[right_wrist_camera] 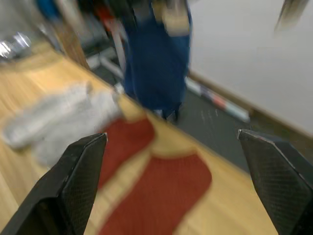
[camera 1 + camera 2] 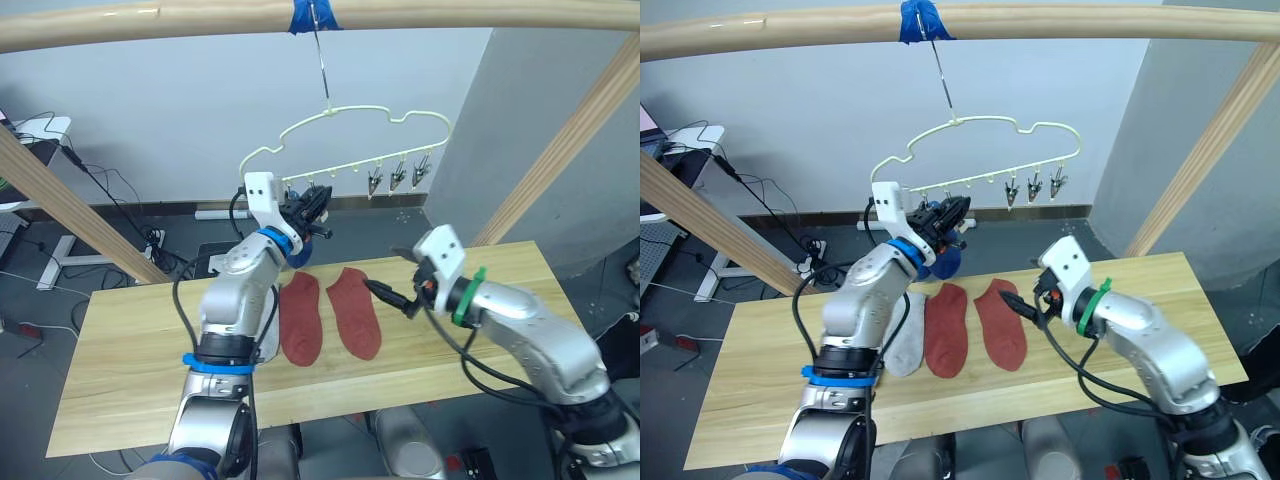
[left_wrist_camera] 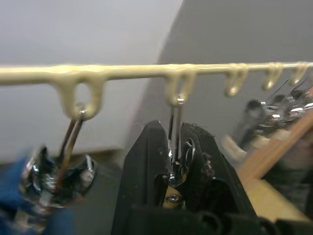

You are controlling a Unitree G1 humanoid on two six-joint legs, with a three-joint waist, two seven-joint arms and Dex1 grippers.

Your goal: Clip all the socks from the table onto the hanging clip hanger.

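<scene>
Setting: pale grey wall behind a light wooden table [image 2: 130, 380]; a round wooden beam [image 2: 150, 22] with blue tape crosses overhead, slanted wooden posts at either side.

Clip hanger: the pale yellow clip hanger [image 2: 980, 140] hangs by its hook from the taped beam, toward 12 o'clock from the table's middle; three metal clips [image 2: 398, 176] dangle free at its 3 o'clock end.

Socks on table: two rust red socks [image 2: 330, 315] lie side by side at the table's middle; grey socks [image 2: 902, 335] lie just beside them at 9 o'clock, partly behind the left arm.

Socks on hanger: blue socks [image 1: 155, 63] already hang from the hanger's 9 o'clock end, above the table's far edge.

Left gripper: the left gripper [image 3: 172, 161] is raised to the hanger's lower bar, its black fingers [image 3: 146, 166] clenched on one small clip [image 3: 175, 147], seemingly pinching it.

Right gripper: the right gripper [image 2: 392, 293] hovers low at the 3 o'clock side of the red socks, jaws released and wide, holding nothing.

Step in hand: apparently readying a clip while no sock is yet brought up; red and grey pairs remain unclipped.

Next move: likely the right gripper must descend onto the nearer red sock, pinch its cuff and lift it to the held clip; the swinging hanger and thin fabric call for a careful, steady approach.
</scene>
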